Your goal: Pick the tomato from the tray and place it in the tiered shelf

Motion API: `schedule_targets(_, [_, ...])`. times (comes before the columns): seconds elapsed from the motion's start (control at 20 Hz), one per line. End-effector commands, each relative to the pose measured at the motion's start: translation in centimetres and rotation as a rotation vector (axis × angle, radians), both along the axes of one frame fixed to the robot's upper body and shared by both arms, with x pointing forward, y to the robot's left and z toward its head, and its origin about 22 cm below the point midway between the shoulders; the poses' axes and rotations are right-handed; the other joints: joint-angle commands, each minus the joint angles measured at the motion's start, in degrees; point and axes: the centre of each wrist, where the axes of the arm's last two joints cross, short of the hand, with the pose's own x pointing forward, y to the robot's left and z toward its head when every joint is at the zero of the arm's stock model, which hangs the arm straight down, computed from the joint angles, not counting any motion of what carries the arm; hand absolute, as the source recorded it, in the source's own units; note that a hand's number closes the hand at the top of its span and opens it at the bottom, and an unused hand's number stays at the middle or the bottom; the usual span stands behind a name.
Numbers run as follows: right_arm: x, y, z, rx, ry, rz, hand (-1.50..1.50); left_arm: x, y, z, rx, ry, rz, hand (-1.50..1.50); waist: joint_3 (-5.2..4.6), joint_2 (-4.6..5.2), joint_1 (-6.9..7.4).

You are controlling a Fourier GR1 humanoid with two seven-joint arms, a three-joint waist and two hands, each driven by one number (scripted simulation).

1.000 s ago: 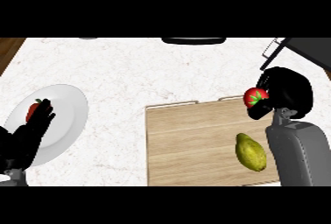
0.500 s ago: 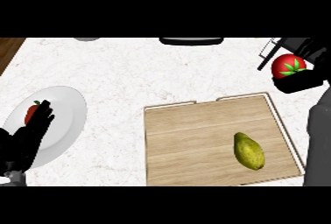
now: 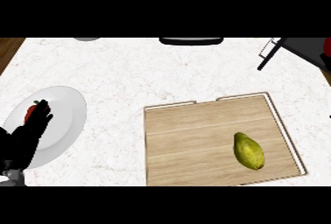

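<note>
We see the tomato (image 3: pixel 327 46) at the right edge beside the tiered shelf (image 3: pixel 284 47), off the tray (image 3: pixel 194 148); our right hand is unseen, left hand (image 3: pixel 29 131) rests spread; next: release onto shelf.

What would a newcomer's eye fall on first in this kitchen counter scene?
Probably the wooden tray at lower right, with a yellow-green fruit lying on it. Next, the white plate at the left edge, where the black left hand rests open over it, partly hiding a red item. A sliver of red shows at the far right edge.
</note>
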Motion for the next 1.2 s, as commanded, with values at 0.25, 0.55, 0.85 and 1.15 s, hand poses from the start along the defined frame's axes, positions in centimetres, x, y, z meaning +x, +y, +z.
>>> schedule_targets(0.25, [0.7, 0.1, 7.0, -0.129, -0.032, -0.185, 1.5, 0.6, 0.1, 0.5, -0.001, -0.002, 0.01, 0.0, -0.06, 0.2, 0.5])
schedule_targets(0.55, [2.8, -3.0, 8.4, -0.176, 0.026, -0.236, 1.5, -0.6, -0.5, 2.9, 0.007, -0.02, -0.017, 0.0, 0.02, 0.15, 1.13])
schedule_targets(0.85, [5.4, -3.6, 8.2, -0.208, 0.049, -0.257, 1.5, 0.4, -0.7, 1.2, -0.007, 0.0, -0.009, 0.0, 0.0, 0.3, 0.84])
schedule_targets(1.15, [6.2, -8.0, 9.8, -0.257, 0.08, -0.327, 1.5, -0.5, -0.3, 0.0, -0.006, 0.002, -0.025, 0.0, -0.01, 0.3, 0.9])
